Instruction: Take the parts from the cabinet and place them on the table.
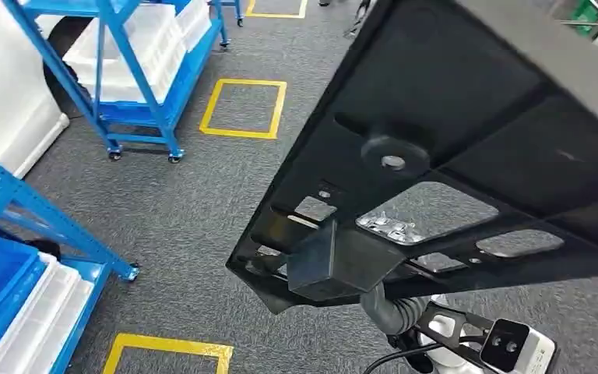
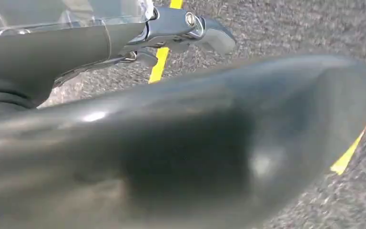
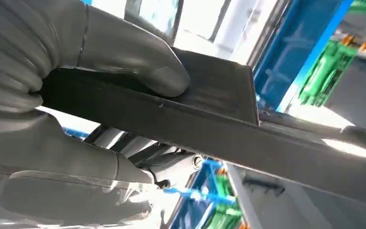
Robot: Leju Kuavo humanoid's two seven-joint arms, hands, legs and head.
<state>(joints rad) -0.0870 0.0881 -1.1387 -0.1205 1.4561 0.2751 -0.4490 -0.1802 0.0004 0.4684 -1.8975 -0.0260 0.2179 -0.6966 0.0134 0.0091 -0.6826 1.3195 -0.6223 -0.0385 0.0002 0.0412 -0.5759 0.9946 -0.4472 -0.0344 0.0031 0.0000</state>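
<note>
Across the head view, from about five o'clock up to one o'clock, a large black part (image 1: pixel 467 132) is carried above the grey carpeted floor (image 1: pixel 202 195). It is a flat, moulded panel with several cut-outs through which the carpet is seen, a round boss with a pale centre, and a blocky projection at its lower end.

At the right wrist view, the right hand (image 3: pixel 52 95) is seen clamped on the edge of the black part (image 3: pixel 209 119): the thick grey thumb (image 3: pixel 138 57) is pressed on one face of the panel, and the other fingers (image 3: pixel 138 152) are curled against the opposite face, so the part is firmly grasped. Blue racking and green items are seen blurred behind it.

At the left wrist view, a dark, rounded, blurred surface lies very close to the camera; beyond it part of the left hand (image 2: pixel 181 28) is seen over the carpet and a yellow floor line (image 2: pixel 164 52). Whether its fingers are clenched, released or grasping anything cannot be told.

On the floor, yellow taped squares (image 1: pixel 243 107) are marked at eleven o'clock and at seven o'clock. A blue wheeled rack (image 1: pixel 124 70) with white bins (image 1: pixel 136 47) stands at ten o'clock, and another blue rack (image 1: pixel 15 257) with blue and white bins stands at eight o'clock.
</note>
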